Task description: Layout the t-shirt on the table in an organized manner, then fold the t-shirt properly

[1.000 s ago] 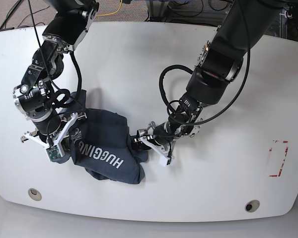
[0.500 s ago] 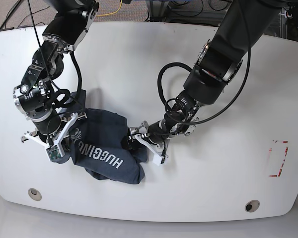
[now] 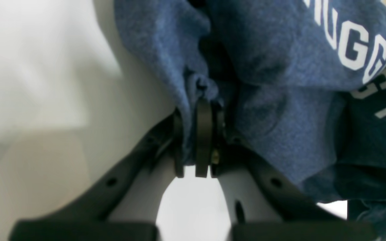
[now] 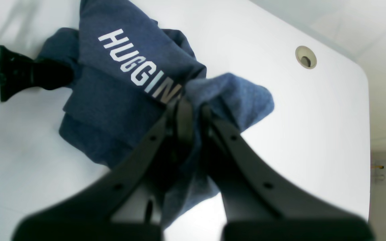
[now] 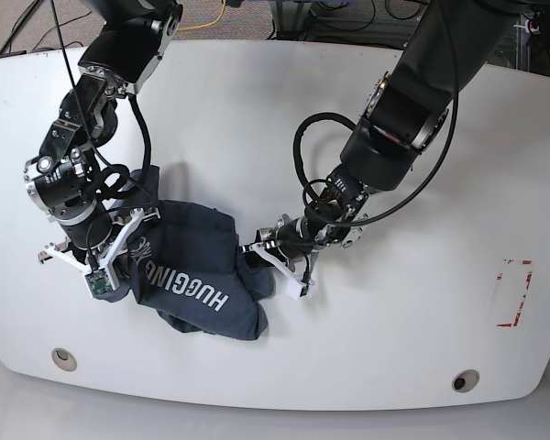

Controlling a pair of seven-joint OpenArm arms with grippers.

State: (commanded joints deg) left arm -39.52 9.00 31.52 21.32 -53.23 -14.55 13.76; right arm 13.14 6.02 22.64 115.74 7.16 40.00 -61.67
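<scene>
The t-shirt [image 5: 197, 275] lies bunched in a dark slate-blue heap on the near-left part of the table [image 5: 284, 119], its white block lettering creased and slanting across the top fold. It is nowhere near flat; I judge the layout step has barely begun.

My right gripper [image 4: 189, 110] is clenched on a fold at the heap's outer side, cloth spilling out between the jaws just beside the lettering. My left gripper [image 3: 202, 132] is clamped on a thin ridge of fabric at the heap's opposite edge, the one toward the table's middle, and I can see blue cloth pinched between the pads in the left wrist view. So I hold the shirt at two opposite edges, with the slack mass between.

To do this well, I should draw the two grips apart evenly, low over the white surface, so the bundle opens instead of dragging as a lump. I cannot tell from these views whether either pinch holds one layer or several; if it is several, spreading may only stretch a folded wad, so I should watch whether the lettering flattens. The near grey grommet [image 4: 305, 57] sits well apart from the cloth, and there is open tabletop toward the centre to spread into.
</scene>
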